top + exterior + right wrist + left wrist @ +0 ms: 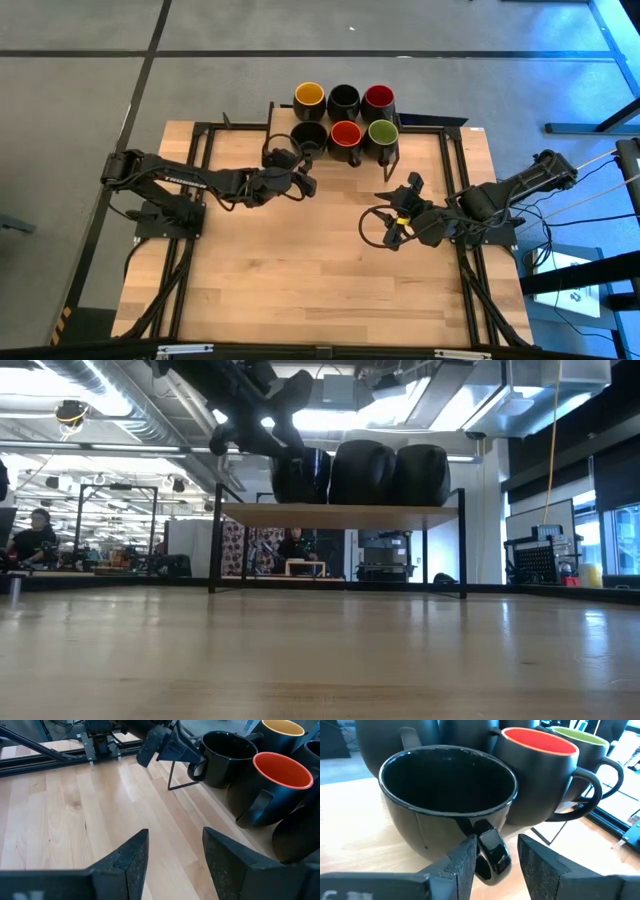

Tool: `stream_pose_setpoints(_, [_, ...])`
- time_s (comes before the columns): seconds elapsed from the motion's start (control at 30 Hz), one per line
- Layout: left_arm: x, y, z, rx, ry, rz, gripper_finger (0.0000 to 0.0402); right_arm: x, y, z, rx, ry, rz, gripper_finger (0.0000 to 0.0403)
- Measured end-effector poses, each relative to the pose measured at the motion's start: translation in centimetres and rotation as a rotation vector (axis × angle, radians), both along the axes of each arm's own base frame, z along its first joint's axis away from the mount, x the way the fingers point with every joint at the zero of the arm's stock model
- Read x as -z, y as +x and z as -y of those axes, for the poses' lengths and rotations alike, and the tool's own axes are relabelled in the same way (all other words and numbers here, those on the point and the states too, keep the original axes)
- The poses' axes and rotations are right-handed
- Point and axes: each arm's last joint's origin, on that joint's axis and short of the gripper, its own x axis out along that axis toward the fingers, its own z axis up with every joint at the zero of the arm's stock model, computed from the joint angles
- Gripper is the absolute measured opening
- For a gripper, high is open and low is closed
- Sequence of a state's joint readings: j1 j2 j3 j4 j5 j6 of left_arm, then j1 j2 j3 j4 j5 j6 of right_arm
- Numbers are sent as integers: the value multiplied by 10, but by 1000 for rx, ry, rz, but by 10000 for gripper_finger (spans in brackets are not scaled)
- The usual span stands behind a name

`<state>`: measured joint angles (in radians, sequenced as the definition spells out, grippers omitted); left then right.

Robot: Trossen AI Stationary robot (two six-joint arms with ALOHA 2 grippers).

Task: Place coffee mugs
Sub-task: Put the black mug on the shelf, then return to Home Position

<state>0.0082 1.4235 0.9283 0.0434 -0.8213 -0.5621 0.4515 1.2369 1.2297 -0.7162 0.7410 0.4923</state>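
Mugs: you have six coffee mugs (343, 115) standing upright in two rows of three at the far edge of the table (300, 260), close to its middle.
Far row: yellow-lined mug (309, 98), black-lined mug (343, 99), red-lined mug (378, 99), in that order from the left arm's side.
Near row: black mug (307, 136), orange-red mug (346, 135), green mug (383, 133); the neighbours stand touching or nearly so.
Left tool: your left tool (296, 176) sits at the near side of the black mug (445, 790) in the near row. Its fingers (462, 865) are spread to either side of that mug's handle (492, 852); one finger looks to be touching the handle, the other stands clear of it, so the handle is not pinched.
Right tool: your right tool (395, 222) hangs over bare wood toward the right edge of the table, well apart from the mugs, its fingers (127, 860) spread with nothing between them.
Low view: three dark mug bodies show side by side on the raised far edge, with the left arm (255, 405) reaching in from above beside them.
Room: a person (35, 535) sits at a bench far behind the table.
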Motion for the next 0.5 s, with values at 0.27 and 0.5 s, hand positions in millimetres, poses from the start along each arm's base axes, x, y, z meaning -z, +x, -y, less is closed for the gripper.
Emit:
stream_pose_setpoints(0.27, [0, 0, 0, 5, -3, -2, 140, 0, 0, 0, 0, -2, -5, 175])
stream_pose_setpoints(0.5, [-15, -4, 8, 148, -61, 50, 140, 1, -1, 0, -4, -5, -18, 175])
